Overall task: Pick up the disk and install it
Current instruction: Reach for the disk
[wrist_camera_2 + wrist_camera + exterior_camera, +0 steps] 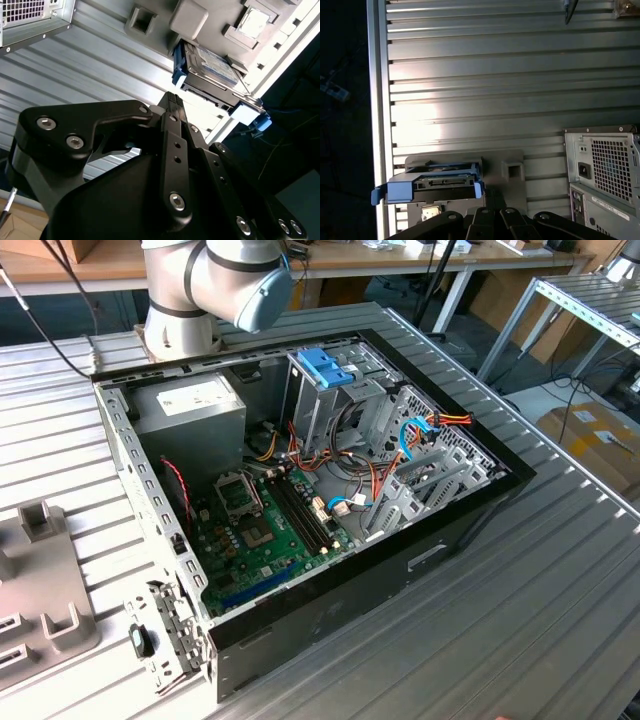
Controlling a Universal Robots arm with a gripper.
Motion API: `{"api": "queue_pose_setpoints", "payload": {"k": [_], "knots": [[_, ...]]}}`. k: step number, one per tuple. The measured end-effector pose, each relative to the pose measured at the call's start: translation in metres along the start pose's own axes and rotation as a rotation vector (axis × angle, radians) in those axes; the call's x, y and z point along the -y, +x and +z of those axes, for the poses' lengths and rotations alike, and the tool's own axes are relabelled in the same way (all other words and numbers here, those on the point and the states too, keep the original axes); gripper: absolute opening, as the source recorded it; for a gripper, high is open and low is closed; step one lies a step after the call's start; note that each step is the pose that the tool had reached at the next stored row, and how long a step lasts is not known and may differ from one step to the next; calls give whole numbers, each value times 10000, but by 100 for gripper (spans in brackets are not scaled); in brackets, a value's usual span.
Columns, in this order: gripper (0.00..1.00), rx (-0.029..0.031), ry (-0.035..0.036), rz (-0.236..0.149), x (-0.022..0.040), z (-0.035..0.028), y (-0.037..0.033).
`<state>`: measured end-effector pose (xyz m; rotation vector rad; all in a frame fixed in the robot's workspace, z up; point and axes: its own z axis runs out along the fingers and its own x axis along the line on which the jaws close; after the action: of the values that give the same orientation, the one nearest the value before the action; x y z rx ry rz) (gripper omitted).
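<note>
Grey ribbed aluminium is running under everything as the table (495, 75). The exterior view is giving me the open computer case (400, 540) lying on its side, motherboard (260, 530) bared. Both wrist views are instead catching the disk (212, 67), sitting in a grey fixture (190, 17) by the table's edge, its blue rails (400, 191) sticking out. The gripper (173, 99) is hovering near it, fingers pressed together, gripping nothing.

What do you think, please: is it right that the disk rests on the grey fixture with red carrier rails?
Not quite: the carrier rails are light blue, not red, as the second wrist view shows; the disk does rest on the grey fixture.
</note>
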<state>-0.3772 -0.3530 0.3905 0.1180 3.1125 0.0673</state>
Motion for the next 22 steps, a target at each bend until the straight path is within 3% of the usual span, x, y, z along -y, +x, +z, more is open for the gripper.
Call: {"api": "queue_pose_setpoints", "payload": {"k": [5,17,22], "knots": [[11,0,0,-1,3,-1,33],[11,0,0,0,3,-1,38],[11,0,0,0,6,-2,78]]}}
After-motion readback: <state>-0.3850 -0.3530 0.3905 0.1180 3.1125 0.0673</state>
